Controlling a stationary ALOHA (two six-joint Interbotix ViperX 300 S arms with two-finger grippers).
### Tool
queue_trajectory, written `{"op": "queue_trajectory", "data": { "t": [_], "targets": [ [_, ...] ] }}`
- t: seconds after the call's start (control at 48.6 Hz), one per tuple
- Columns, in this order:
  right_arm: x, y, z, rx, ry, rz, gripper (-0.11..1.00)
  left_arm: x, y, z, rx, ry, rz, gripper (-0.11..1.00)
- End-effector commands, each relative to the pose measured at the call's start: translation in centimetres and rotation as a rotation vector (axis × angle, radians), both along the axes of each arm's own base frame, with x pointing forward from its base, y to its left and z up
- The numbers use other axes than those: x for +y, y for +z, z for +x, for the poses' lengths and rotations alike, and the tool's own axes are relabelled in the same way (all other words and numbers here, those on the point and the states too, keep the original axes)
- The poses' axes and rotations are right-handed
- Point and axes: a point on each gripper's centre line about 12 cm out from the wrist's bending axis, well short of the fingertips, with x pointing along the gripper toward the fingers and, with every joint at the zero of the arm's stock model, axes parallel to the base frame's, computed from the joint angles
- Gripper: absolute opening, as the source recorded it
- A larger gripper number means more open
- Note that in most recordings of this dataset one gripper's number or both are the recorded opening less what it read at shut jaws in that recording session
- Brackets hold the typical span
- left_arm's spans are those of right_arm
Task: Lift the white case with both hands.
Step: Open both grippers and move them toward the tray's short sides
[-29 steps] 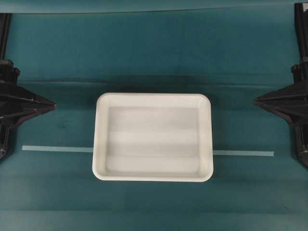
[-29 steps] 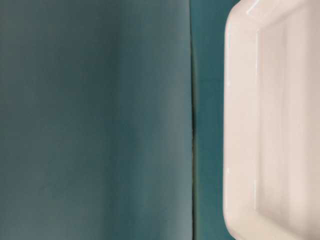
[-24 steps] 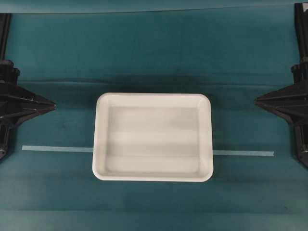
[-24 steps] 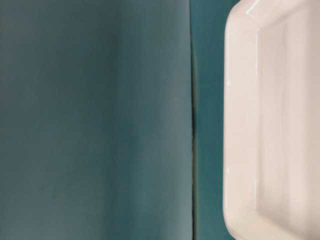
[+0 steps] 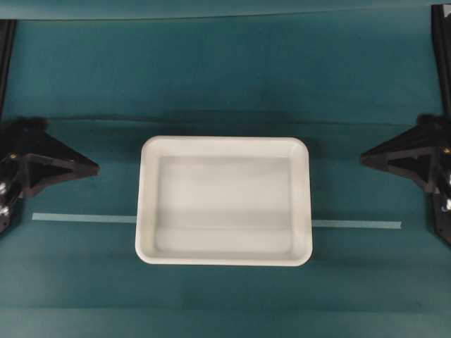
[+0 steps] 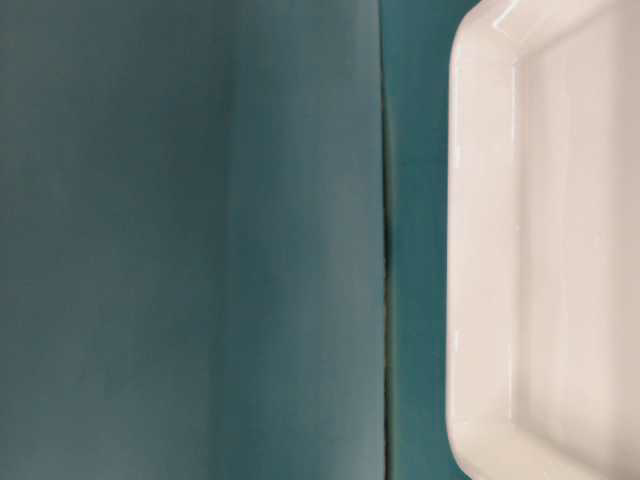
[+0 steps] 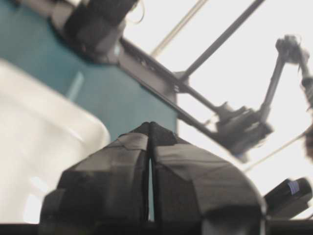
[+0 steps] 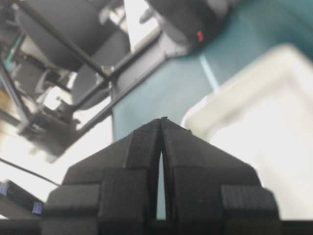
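Both pairs of jaws are pressed together on nothing, fingertip to fingertip in the wrist views. The left gripper (image 5: pixel 90 167) and right gripper (image 5: pixel 368 158) have each crept inward toward the white case (image 5: pixel 224 201) since half a second ago, and both have rolled at the wrist. Each is well apart from the case's short ends. The case lies flat on the teal cloth (image 5: pixel 225 77), across the pale tape strip (image 5: pixel 77 217). The approach has likely only just begun; the jaws must part before gripping the rim.

White case (image 6: pixel 540 250) cut off by table-level frame's right edge; blurred in wrist views. Both arms cropped at overhead edges.
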Motion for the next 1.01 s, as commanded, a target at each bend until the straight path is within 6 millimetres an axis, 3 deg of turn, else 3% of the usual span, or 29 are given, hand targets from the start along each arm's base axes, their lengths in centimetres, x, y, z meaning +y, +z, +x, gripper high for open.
{"op": "queue_trajectory", "data": {
  "t": [0.0,0.206,0.515,0.741,0.885,0.988],
  "targets": [
    [-0.3,-0.7,0.6,0.062,-0.031,0.1,0.01,-0.1,-0.4,0.9,0.057,0.006,-0.101,-0.03],
    [-1.0,-2.9,0.9,0.192,-0.11,0.286,0.01,0.3,-2.2,1.0,0.195,0.055,-0.271,-0.03],
    [-1.1,-8.3,1.0,0.403,-0.248,0.552,0.01,1.2,-6.1,0.2,0.418,0.158,-0.389,-0.03],
    [-0.7,-11.3,1.3,0.527,-0.276,0.576,0.01,1.5,-9.1,0.2,0.515,0.21,-0.442,-0.03],
    [-0.8,-11.8,2.0,0.523,-0.283,0.569,0.04,1.6,-9.7,0.6,0.518,0.214,-0.438,-0.03],
    [-1.0,-11.8,2.5,0.482,-0.287,0.564,0.12,1.4,-10.2,0.9,0.506,0.2,-0.435,0.0]
  ]
}}
